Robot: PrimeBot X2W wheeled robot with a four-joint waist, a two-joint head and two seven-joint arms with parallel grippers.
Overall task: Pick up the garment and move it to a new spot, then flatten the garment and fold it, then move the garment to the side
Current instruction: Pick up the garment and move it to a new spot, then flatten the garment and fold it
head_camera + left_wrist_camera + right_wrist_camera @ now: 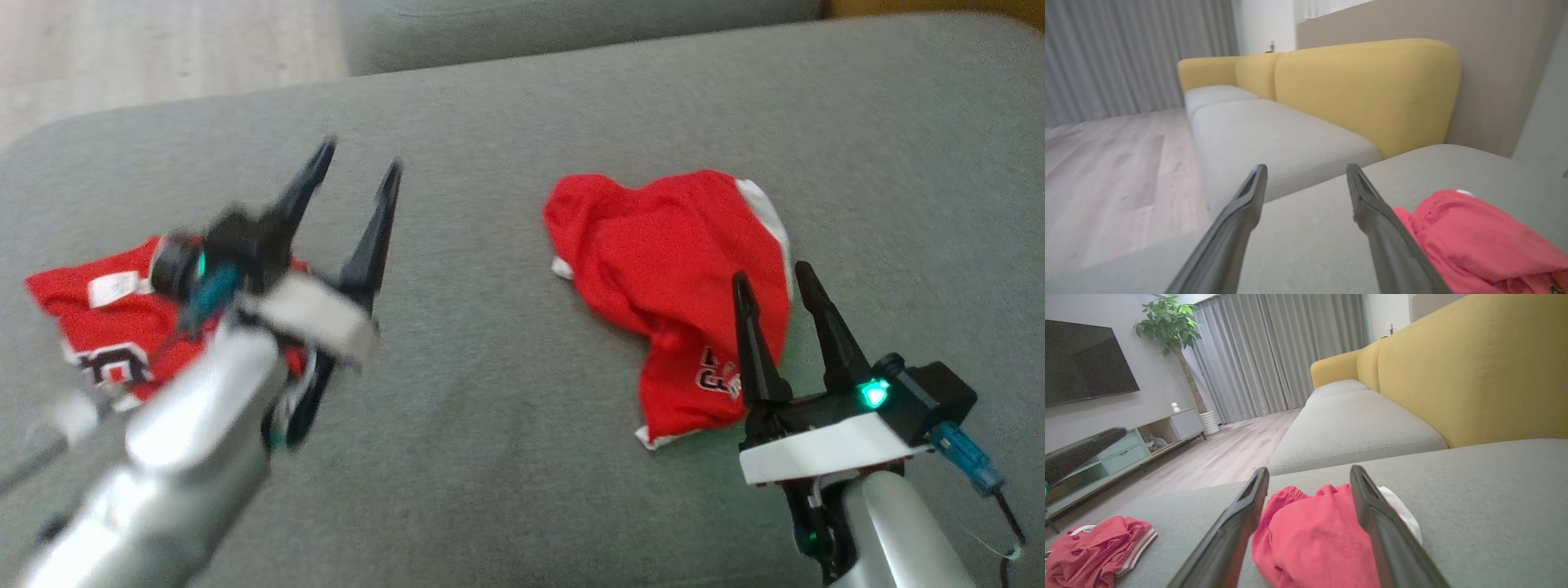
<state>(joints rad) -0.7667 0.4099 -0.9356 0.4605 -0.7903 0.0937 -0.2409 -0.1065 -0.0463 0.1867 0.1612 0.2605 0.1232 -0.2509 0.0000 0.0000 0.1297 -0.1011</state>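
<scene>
The left arm reaches in from the lower left of the head view, its pale forearm (196, 441) smeared by motion. The left gripper (360, 157) points up and away over the grey sofa seat (506, 367) with its jaws apart and nothing between them, which the left wrist view confirms (1307, 167). The right arm comes in from the lower right and is sharp. The right gripper (772, 273) also has its jaws spread, with the fingertips lying over the near right edge of the crumpled red garment (661, 261). Whether they touch the cloth cannot be told. In the right wrist view the two fingers of that gripper (1309, 469) frame the garment (1306, 535), which sits beyond them on the cushion.

This garment lies in a loose heap right of the seat's middle. It is bright red with white trim along its far right edge and a dark-and-white print near its lower corner. In the left wrist view it shows as a red mound (1474, 232) at the lower right.

The other red garment (122, 327) lies bunched at the seat's left edge, well apart from the first. It has a white label and a dark print, and white stripes show along a hem in the right wrist view (1098, 547). The left wrist and forearm cover its right part in the head view.

Both prints are too folded to read. The yellow backrest (1474, 367) rises behind the seat.
</scene>
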